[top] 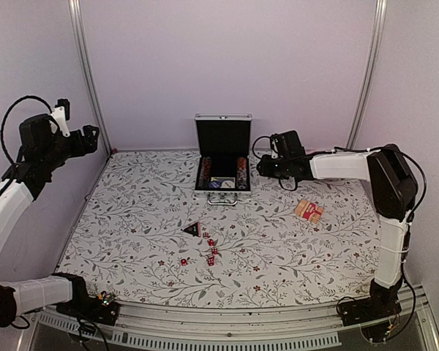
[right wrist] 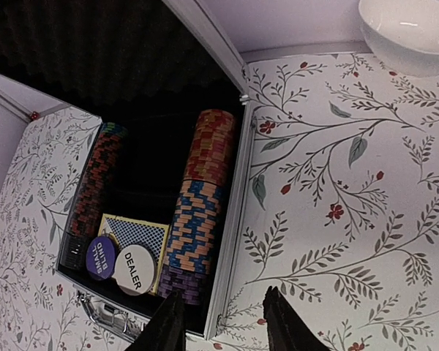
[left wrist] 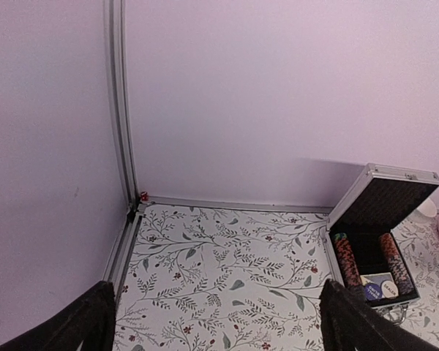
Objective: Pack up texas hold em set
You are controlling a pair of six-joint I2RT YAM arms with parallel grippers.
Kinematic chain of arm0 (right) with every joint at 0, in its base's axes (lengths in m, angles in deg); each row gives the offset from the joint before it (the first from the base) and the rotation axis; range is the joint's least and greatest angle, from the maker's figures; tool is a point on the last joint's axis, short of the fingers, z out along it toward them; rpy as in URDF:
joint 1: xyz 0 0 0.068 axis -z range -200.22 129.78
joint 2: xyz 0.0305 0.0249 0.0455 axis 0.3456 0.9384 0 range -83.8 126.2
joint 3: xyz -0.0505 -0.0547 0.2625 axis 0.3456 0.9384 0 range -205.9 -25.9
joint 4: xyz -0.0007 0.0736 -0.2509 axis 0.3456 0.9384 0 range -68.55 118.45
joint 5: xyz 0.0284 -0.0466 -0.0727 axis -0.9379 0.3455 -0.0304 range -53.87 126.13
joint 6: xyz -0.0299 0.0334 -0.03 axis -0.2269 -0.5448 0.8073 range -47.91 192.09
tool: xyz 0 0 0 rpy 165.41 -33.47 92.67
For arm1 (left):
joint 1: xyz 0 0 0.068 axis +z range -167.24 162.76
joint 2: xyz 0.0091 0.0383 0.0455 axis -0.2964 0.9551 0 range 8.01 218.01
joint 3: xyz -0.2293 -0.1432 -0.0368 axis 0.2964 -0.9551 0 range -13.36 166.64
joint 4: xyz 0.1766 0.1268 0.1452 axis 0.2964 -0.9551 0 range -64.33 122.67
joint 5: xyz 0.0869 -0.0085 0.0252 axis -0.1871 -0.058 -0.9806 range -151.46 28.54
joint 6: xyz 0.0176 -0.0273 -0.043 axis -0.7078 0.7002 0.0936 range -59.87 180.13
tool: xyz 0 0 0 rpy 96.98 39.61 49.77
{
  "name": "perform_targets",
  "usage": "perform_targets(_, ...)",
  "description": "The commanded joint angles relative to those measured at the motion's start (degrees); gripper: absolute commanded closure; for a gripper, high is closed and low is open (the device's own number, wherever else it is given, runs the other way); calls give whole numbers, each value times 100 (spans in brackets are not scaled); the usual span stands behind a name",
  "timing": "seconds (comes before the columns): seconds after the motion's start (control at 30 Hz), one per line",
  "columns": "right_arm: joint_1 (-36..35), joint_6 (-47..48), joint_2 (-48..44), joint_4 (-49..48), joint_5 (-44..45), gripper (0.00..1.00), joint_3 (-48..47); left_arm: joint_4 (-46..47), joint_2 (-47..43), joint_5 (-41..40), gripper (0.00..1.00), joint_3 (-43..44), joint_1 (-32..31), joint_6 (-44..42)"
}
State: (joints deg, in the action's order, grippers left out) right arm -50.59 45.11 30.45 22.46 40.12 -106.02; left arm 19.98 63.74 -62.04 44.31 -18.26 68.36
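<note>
Locate the case point(top: 222, 164) at the back centre of the cloth point(top: 132, 212). Every position below is given from the case.

**Case.** It lies with its lid upright and its black lining exposed. Its handle faces the arm bases.
- Two rows of chips point(right wrist: 201, 197) run along its left and right walls.
- Between the rows, at the handle end, you see three items:
  - a blue-backed card point(right wrist: 143, 235)
  - a white DEALER button point(right wrist: 135, 269)
  - a purple SMALL BLIND button point(right wrist: 101, 257)

**Parts outside the case.**
- The triangle point(top: 191, 229) lies on the cloth in front of the case, slightly left of its handle.
- Several red dice point(top: 211, 242) are scattered just past the triangle, farther from the case.
- The card pack point(top: 309, 210) lies to the front right of the case, apart from it.

**Right gripper point(right wrist: 223, 311).** It hovers at the case's front right corner.
- Both fingers are over the cloth to the right of the case. The case's right wall lies to the left of them.
- A gap shows between that wall and the fingers. The gripper is released and grasps nothing.

**Left gripper point(left wrist: 218, 292).** It is raised well to the left of the case. Its fingers are spread wide and grasp nothing.

**Other items.** A bowl point(right wrist: 410, 29) sits to the right of the case, level with its lid.
</note>
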Motion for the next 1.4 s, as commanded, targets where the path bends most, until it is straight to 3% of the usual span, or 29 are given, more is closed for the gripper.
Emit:
perform_targets(0.0, -132, -114, 709, 467, 18, 64, -680, 54, 6, -294, 3, -116, -4, -238)
perform_targets(0.17, -235, -105, 1271, 722, -118, 68, -1250, 28, 9, -306, 3, -115, 4, -298)
perform_targets(0.37, -273, -183, 1525, 794, -111, 79, -1400, 44, -29, -283, 3, -142, 14, -305)
perform_targets(0.97, -320, -183, 1836, 817, -266, 80, -1595, 49, -26, -179, 3, -168, 14, -260)
perform_targets(1.13, -364, -152, 1855, 921, -196, 94, -1595, 55, -24, -177, 3, -167, 17, -260)
perform_targets(1.37, -438, -98, 1757, 1092, -154, 96, -1530, 55, -24, -180, 3, -177, 25, -269)
